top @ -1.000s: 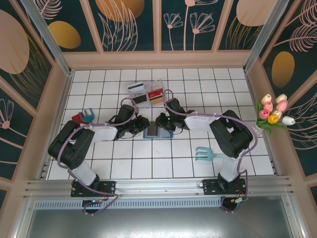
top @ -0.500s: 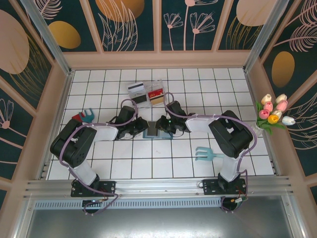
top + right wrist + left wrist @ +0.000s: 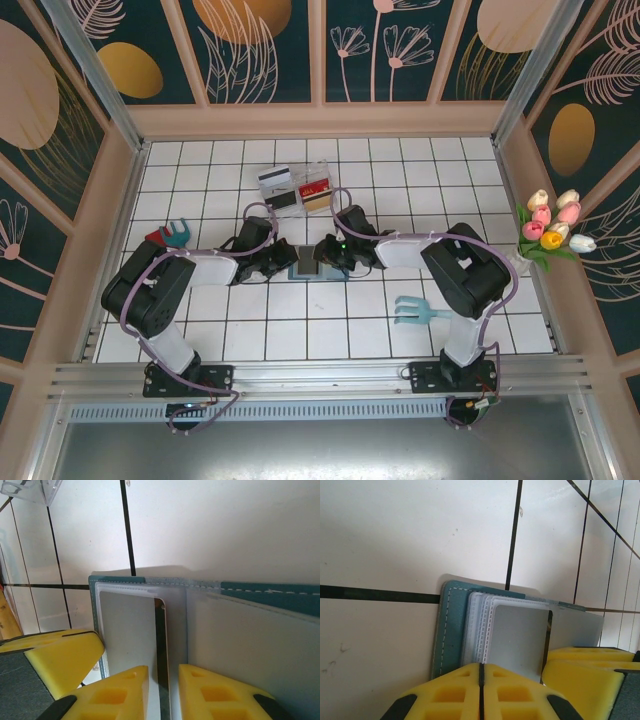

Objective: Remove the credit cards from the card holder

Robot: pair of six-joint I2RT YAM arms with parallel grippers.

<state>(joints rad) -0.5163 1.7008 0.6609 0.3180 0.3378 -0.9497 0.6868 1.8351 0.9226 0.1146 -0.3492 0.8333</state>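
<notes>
Left hand [image 3: 480, 672] clenched, right hand [image 3: 163, 675] slightly parted, both at the teal card holder [image 3: 305, 267] lying open between them on the worktop [image 3: 400, 170]; soft and light, probably best pinned by its edge.

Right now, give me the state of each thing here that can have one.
card holder: open, lying flat on the table.
left gripper: shut, at the holder's edge.
right gripper: slightly open over the holder.
credit cards: red, dark and gold ones lying in the clear tray.
</notes>
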